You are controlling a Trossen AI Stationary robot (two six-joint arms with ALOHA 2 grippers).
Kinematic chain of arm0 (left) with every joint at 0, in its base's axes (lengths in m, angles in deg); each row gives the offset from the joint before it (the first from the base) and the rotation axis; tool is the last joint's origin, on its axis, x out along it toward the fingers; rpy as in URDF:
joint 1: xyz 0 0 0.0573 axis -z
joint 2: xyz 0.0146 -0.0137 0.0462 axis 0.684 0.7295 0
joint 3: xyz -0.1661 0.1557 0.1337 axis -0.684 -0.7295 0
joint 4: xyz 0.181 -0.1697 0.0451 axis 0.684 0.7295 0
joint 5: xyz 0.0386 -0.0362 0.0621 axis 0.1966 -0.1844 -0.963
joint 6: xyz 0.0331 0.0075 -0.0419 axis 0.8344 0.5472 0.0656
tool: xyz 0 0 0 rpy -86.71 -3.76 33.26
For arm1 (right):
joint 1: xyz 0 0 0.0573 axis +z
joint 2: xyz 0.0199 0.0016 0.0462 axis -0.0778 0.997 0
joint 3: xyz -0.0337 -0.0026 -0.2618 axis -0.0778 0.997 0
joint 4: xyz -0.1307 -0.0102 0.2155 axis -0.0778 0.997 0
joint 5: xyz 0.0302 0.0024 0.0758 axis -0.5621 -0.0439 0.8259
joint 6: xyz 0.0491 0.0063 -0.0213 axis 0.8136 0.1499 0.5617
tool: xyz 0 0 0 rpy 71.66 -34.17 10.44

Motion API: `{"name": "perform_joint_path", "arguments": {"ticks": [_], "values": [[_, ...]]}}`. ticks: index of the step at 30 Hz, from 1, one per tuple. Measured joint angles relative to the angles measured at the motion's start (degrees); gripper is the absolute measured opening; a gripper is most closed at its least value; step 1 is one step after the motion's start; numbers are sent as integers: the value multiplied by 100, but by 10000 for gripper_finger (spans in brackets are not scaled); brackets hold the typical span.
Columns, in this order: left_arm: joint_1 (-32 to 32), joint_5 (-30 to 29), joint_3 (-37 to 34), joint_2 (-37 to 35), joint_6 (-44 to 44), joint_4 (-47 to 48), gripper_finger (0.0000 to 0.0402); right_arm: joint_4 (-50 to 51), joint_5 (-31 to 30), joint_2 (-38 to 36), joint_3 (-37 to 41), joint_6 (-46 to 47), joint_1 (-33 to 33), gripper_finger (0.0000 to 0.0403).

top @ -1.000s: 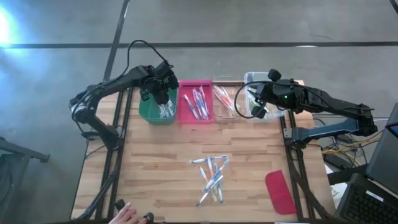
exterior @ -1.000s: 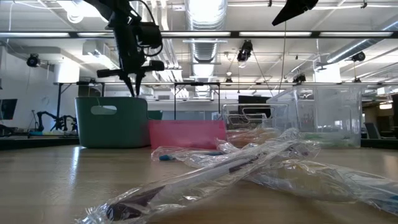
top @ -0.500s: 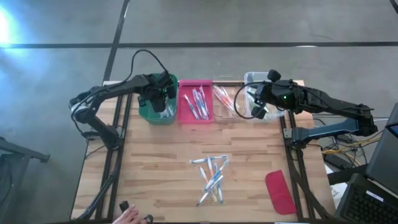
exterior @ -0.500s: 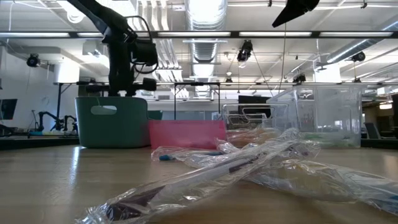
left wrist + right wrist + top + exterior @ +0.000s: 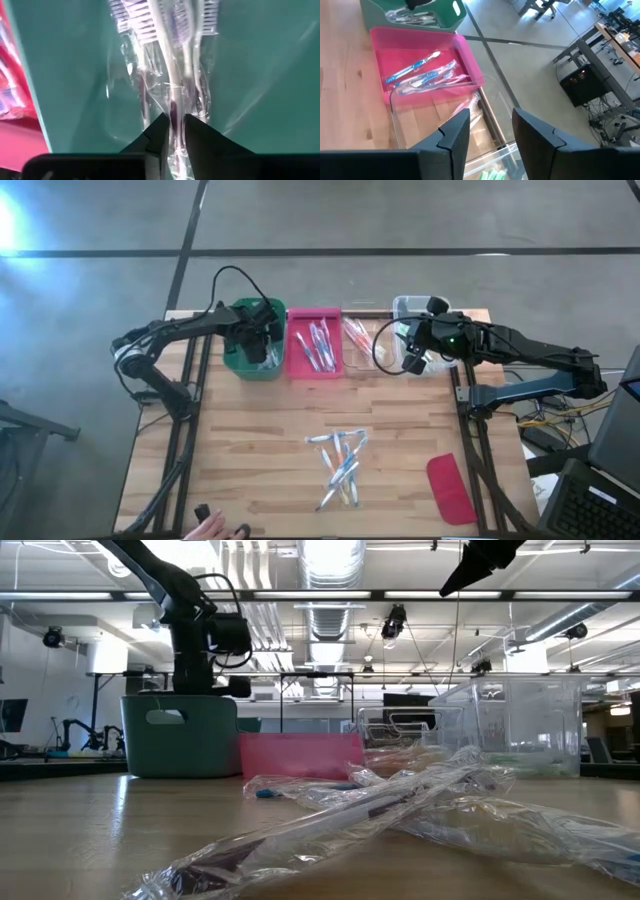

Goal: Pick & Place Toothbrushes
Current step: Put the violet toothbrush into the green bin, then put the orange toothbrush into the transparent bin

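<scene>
From above we count four bins in a row along the far edge of the desk (image 5: 250,450): a green bin (image 5: 252,352) at left, a pink bin (image 5: 315,345), a clear bin (image 5: 360,345), and a second clear bin (image 5: 405,308) at right. A loose heap of wrapped toothbrushes (image 5: 340,465) lies near the middle of the desk; we cannot count them exactly. One flat red lid (image 5: 450,488) lies at the near right, and a person's hand (image 5: 212,528) shows at the near edge. The left gripper (image 5: 255,345) is down inside the green bin; the right gripper (image 5: 412,358) hovers over the far-right clear bin. In the low view the heap of toothbrushes in crinkled wrap fills the foreground, the bins stand behind, and beyond them we see a workshop hall with ceiling lights and ducts. In the left wrist view the gripper (image 5: 172,131) is nearly closed, its fingers (image 5: 200,132) pinching a wrapped toothbrush (image 5: 172,75) that lies on others on the green bin's floor. In the right wrist view the gripper (image 5: 490,132) stands parted and empty; past it we see blue toothbrushes in the pink bin and a grey floor beyond the desk.
</scene>
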Motion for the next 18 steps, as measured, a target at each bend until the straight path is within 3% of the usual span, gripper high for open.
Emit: {"name": "perform_joint_path", "arguments": {"ticks": [11,18], "values": [[32,55,11,3,-585,-101,118,-18,0,-3,-2,-67,0,123],[411,-852,188,-330,-1317,-122,131,-138,-335,-3,-7,-192,0,110]]}}
